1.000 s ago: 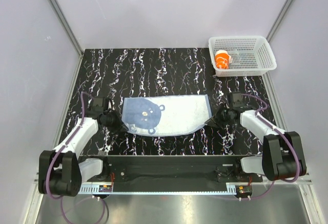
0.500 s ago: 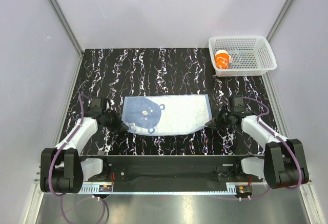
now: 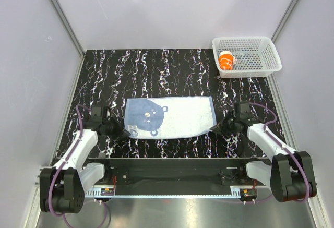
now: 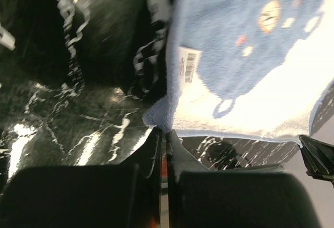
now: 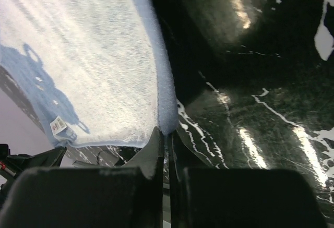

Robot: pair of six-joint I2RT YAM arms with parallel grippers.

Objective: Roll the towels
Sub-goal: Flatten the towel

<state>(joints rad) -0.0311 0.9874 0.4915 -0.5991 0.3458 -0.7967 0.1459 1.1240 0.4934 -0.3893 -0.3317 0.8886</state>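
You see the left gripper (image 3: 126,132) closed tight on the near left corner of the blue towel (image 3: 180,116). The right gripper (image 3: 213,130) is closed on its near right corner. The orange towel (image 3: 226,60) sits in the basket (image 3: 269,56), far behind the blue towel.
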